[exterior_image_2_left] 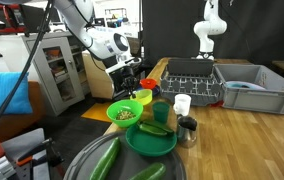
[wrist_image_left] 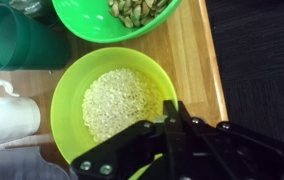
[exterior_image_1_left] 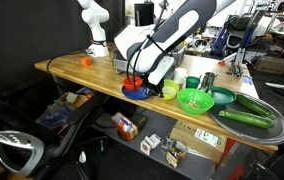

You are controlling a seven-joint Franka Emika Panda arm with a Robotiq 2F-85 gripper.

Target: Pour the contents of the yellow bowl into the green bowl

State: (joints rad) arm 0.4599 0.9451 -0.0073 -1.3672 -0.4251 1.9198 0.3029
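The yellow bowl (wrist_image_left: pixel 112 100) holds pale oat-like grains and stands on the wooden table. It also shows in both exterior views (exterior_image_1_left: pixel 169 91) (exterior_image_2_left: pixel 142 97). The lime-green bowl (wrist_image_left: pixel 132 15) stands right beside it with nut-like pieces inside, and shows in both exterior views (exterior_image_1_left: pixel 194 99) (exterior_image_2_left: pixel 124 112). My gripper (wrist_image_left: pixel 174 118) is at the yellow bowl's rim, on the side towards the table edge. Its fingers are pinched together on that rim. The arm reaches down over the bowl in both exterior views (exterior_image_1_left: pixel 160 82) (exterior_image_2_left: pixel 132 88).
A dark green cup (wrist_image_left: pixel 17 40) and a white cup (wrist_image_left: pixel 7 115) stand close to the yellow bowl. A teal-green bowl (exterior_image_2_left: pixel 150 140) holds a cucumber. A red bowl (exterior_image_1_left: pixel 130 84), a dish rack (exterior_image_2_left: pixel 187 80) and a grey bin (exterior_image_2_left: pixel 250 88) are nearby. The table edge (wrist_image_left: pixel 217 70) is close.
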